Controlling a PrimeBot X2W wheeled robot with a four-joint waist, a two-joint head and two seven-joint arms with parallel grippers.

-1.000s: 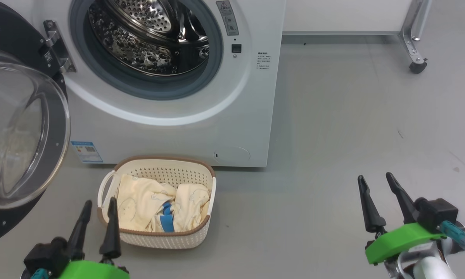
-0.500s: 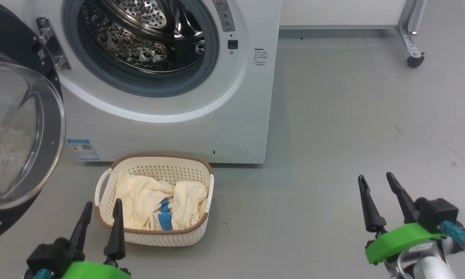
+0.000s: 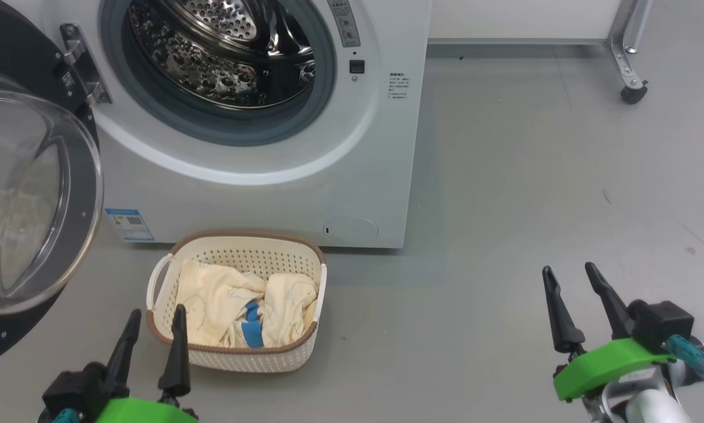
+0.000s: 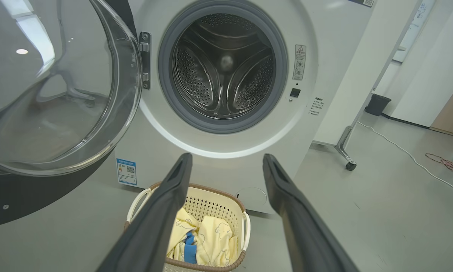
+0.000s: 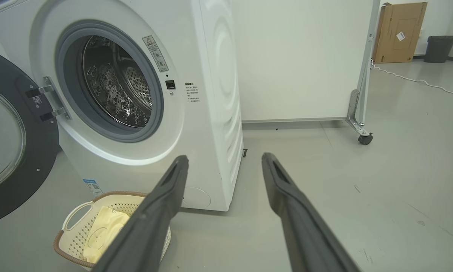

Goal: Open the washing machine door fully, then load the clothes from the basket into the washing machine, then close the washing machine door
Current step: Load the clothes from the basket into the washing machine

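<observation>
L gripper sat nearest at lower left, jaws spread wide w/ nothing held, tips just short of the basket; R gripper was also wide open & empty, well apart over the floor. The clothes lay inside the basket, which stood just in front of the washing machine. Further back, the washing machine door was swung open to the left, w/ the drum exposed.

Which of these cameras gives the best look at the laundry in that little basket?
The head view: it looks down into the basket and shows nearly all the clothes. In the left wrist view the left claw covers part of it; in the right wrist view the right claw leaves just a yellow corner.
</observation>
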